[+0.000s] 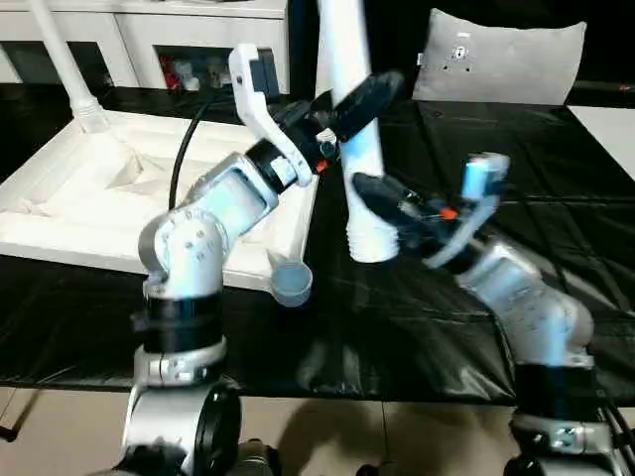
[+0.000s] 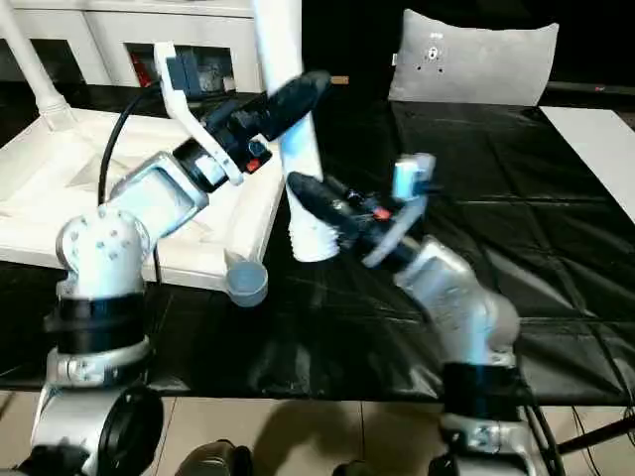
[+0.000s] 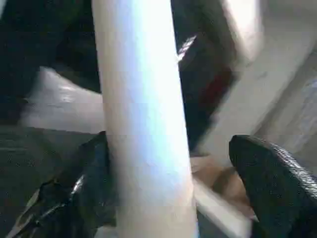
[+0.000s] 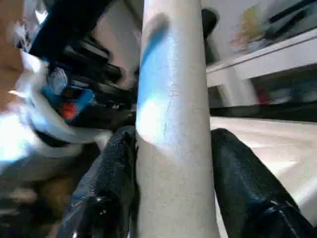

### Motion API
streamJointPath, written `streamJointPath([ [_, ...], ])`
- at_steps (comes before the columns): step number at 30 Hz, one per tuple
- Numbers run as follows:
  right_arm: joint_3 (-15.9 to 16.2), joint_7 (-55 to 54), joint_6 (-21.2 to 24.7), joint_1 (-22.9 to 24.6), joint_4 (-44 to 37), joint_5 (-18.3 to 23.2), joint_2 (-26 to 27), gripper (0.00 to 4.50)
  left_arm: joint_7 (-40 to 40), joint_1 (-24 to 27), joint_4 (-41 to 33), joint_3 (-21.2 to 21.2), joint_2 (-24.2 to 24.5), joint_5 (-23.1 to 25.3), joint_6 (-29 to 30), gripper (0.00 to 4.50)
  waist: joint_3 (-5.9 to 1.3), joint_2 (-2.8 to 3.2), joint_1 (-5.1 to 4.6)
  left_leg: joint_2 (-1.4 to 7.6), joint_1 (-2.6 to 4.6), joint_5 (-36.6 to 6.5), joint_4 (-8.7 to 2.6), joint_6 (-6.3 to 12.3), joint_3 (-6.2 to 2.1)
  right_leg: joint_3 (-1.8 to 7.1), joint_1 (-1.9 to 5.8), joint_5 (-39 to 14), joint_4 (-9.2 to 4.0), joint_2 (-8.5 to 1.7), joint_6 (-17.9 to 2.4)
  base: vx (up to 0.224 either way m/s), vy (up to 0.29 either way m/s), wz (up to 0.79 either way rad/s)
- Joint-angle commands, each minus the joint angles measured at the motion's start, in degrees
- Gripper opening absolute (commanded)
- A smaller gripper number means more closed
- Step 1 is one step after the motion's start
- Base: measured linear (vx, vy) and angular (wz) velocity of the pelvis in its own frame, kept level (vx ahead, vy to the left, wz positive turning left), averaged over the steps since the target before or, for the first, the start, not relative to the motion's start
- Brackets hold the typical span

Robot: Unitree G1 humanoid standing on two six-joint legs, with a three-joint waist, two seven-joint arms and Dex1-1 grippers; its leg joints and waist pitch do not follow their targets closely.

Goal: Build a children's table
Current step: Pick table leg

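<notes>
one tabletop [image 1: 60,213], two legs [image 1: 362,169], one cushion [image 1: 496,59]

We find no readable text, no brand, no number, no sign we can make out, a small dark mark on the grey cushion [image 1: 501,61] too blurred for us to read

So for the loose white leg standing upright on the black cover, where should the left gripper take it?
On the smooth straight shaft of the leg, above where the right gripper already clamps it near the ribbed foot. Come in level from the tabletop side: the tube stands upright, so open jaws straddle it squarely. The left gripper is lined up this way.
</notes>
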Motion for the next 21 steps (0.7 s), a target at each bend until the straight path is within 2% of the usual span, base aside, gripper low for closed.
streamJointPath([
  [1,2.44,-3.74,-7.59,0.15,-1.03,-6.40,0.80,1.86,3.10,0.52,-1.62,-3.27,-0.61,5.24,-4.18,4.09,-5.54,-0.65,0.00,3.53,1.18,-6.95,-4.00,-0.32,-1.45,3.19,2.70,-12.35,-5.52,-6.63,-7.11,0.000,0.000,0.00],
  [2,2.71,-4.23,-8.57,0.20,-0.94,-7.15,1.03,1.86,3.40,0.62,-1.54,-3.72,-0.68,6.11,-5.03,4.09,-5.50,-0.67,-0.07,3.62,1.21,-6.98,-3.99,-0.21,-1.43,3.22,2.60,-11.92,-5.47,-6.59,-7.28,0.000,0.000,0.00],
  [3,4.17,-6.67,-13.63,0.67,-0.56,-10.60,2.75,1.86,5.24,1.29,-0.78,-6.90,-0.98,12.09,-10.81,4.09,-5.48,-0.72,-0.02,3.71,1.10,-6.99,-4.06,0.01,-1.49,3.25,2.53,-12.03,-5.65,-6.68,-7.13,0.000,0.000,0.00],
  [5,4.91,-7.54,-15.45,0.93,-0.33,-11.89,3.44,1.86,5.95,1.58,0.02,-8.60,-0.72,15.32,-14.11,4.09,-5.58,-0.62,-0.15,3.72,1.22,-7.35,-4.12,0.21,-1.53,3.20,2.72,-11.66,-5.53,-6.71,-6.75,0.000,0.000,0.00],
  [6,5.67,-8.27,-17.02,1.11,0.12,-13.07,4.05,1.86,7.07,1.83,0.91,-9.36,-0.95,17.73,-17.10,4.09,-5.44,-0.55,-0.31,3.77,1.15,-7.75,-4.27,0.54,-1.60,3.23,2.57,-11.53,-5.70,-6.59,-6.68,0.000,0.000,0.00],
  [9,5.92,-8.69,-17.88,1.19,0.36,-13.62,4.41,1.86,7.62,1.97,1.60,-9.72,-0.77,19.12,-18.95,4.09,-5.46,-0.53,-0.52,3.76,1.20,-7.76,-4.22,0.63,-1.51,3.26,2.71,-10.14,-5.49,-6.61,-7.35,0.000,0.000,0.00],
  [10,5.96,-9.16,-18.71,1.35,0.74,-13.56,4.97,1.86,7.79,2.34,1.83,-11.73,0.73,21.88,-21.30,4.09,-5.42,-0.48,-0.44,3.72,1.21,-7.95,-4.25,0.79,-1.56,3.24,2.68,-10.04,-5.41,-6.58,-7.68,0.000,0.000,0.00],
  [11,5.96,-9.16,-18.71,1.35,0.74,-13.56,4.97,1.86,7.79,2.34,1.83,-11.73,0.73,21.88,-21.30,4.09,-5.42,-0.46,-0.50,3.72,1.14,-8.09,-4.29,0.90,-1.58,3.26,2.67,-10.16,-5.46,-6.56,-7.57,0.000,0.000,0.00],
  [14,6.10,-9.84,-20.53,1.12,1.71,-14.34,5.00,1.86,7.71,2.92,2.23,-14.37,2.88,25.90,-24.18,4.09,-5.34,-0.53,-0.69,3.76,1.33,-8.87,-4.27,0.59,-1.44,3.31,2.55,-10.88,-5.44,-6.62,-7.92,0.000,0.000,0.00],
  [20,6.21,-10.55,-22.79,0.79,3.23,-15.21,5.13,1.86,8.13,3.11,4.10,-14.68,2.37,28.51,-27.88,4.09,-5.45,-0.61,-0.73,3.73,1.24,-8.30,-4.25,0.73,-1.47,3.26,2.61,-9.87,-5.34,-6.56,-8.10,0.000,0.000,0.00],
  [21,6.20,-10.49,-22.80,0.75,3.29,-15.20,5.11,1.86,8.14,3.08,4.20,-14.74,2.38,28.60,-28.00,3.95,-5.49,-0.59,-0.73,3.71,1.28,-8.15,-4.17,0.78,-1.41,3.27,2.59,-9.36,-5.23,-6.61,-8.35,0.000,0.000,0.00],
])
